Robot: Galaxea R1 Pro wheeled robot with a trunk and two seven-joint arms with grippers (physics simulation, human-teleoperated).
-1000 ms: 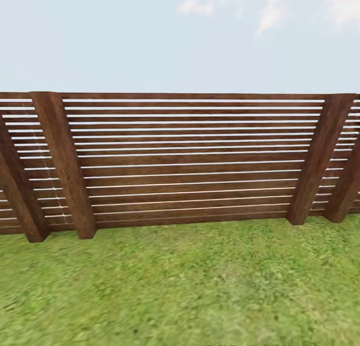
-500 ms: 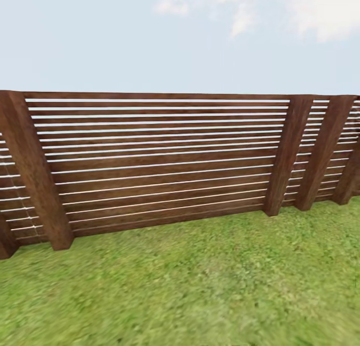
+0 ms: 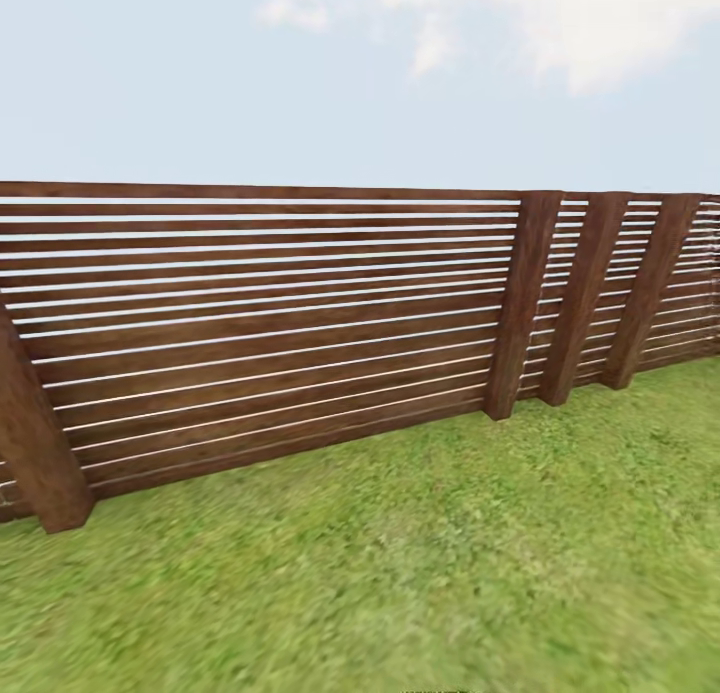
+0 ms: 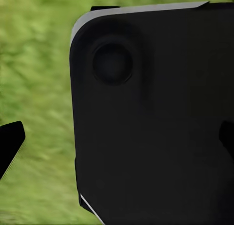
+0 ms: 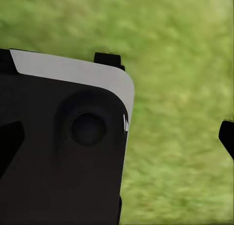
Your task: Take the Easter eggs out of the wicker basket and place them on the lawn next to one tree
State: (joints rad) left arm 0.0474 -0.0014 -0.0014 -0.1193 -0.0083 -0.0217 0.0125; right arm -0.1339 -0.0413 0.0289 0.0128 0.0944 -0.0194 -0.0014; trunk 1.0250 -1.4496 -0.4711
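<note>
The lawn [image 3: 400, 573] of mottled green grass spreads across the lower half of the head view. It runs up to the garden's dark brown slatted fence [image 3: 270, 323]. The Easter eggs, the wicker basket and the tree are out of view. My left gripper [image 4: 118, 142] is open, its dark fingertips [image 4: 9, 147] far apart at the picture's edges, with nothing between them. My right gripper [image 5: 118, 140] is also open and empty, one fingertip [image 5: 226, 137] standing out against blurred grass.
The fence has thick leaning posts [image 3: 520, 303] and recedes toward the right under a pale sky. A black part of the robot's body [image 4: 156, 113] lies close behind the left gripper, and another part with a white edge [image 5: 63, 147] behind the right one.
The whole head view has swung to the right: fence posts have slid leftward in the picture, and more of the fence's right stretch shows. The camera moved, not the fence.
</note>
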